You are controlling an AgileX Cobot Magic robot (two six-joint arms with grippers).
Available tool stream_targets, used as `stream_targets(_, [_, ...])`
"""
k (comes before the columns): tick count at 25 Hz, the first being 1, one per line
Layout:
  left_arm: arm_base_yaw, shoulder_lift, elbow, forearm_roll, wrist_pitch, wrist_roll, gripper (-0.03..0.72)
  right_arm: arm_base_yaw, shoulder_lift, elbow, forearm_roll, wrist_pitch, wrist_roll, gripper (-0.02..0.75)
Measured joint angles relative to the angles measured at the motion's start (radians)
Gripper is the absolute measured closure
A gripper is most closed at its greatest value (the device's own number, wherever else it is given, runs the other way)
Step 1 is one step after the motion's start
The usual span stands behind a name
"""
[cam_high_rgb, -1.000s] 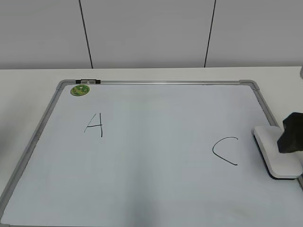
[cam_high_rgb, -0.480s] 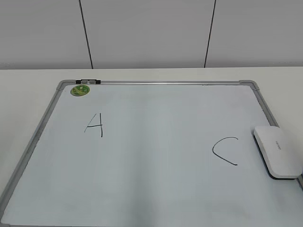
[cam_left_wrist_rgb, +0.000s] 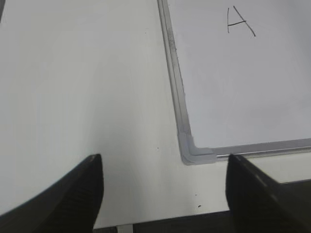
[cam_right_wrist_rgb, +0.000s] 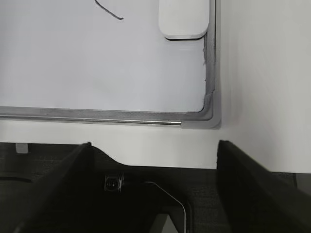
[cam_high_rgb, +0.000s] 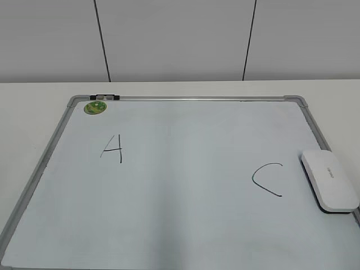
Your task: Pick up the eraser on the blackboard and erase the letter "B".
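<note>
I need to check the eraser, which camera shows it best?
The exterior view: the whole eraser lies at the whiteboard's right edge, beside the C. The right wrist view catches only its near end, cut off by the top of the picture. The left wrist view misses it.

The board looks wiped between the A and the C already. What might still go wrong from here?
1. The white oblong plastic eraser lies at the grey-framed whiteboard's right edge, close to the handwritten C; nudging it might smear that letter.
2. The right gripper, open, sits near the board's corner and might catch the frame.
3. Likewise the open left gripper.
</note>
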Motion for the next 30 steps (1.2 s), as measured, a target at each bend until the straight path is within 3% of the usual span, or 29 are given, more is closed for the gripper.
stream_targets(11, [-0.006,-0.122,0.047,0.051,0.048,0.000,0.111,0.005,-0.190,0.007,-0.131,0.053,0.002,0.162])
stream_targets(30, [-0.006,-0.133,0.090,0.058,-0.043,0.000,0.179,0.006,-0.192,0.050,-0.141,-0.014,0.004,0.163])
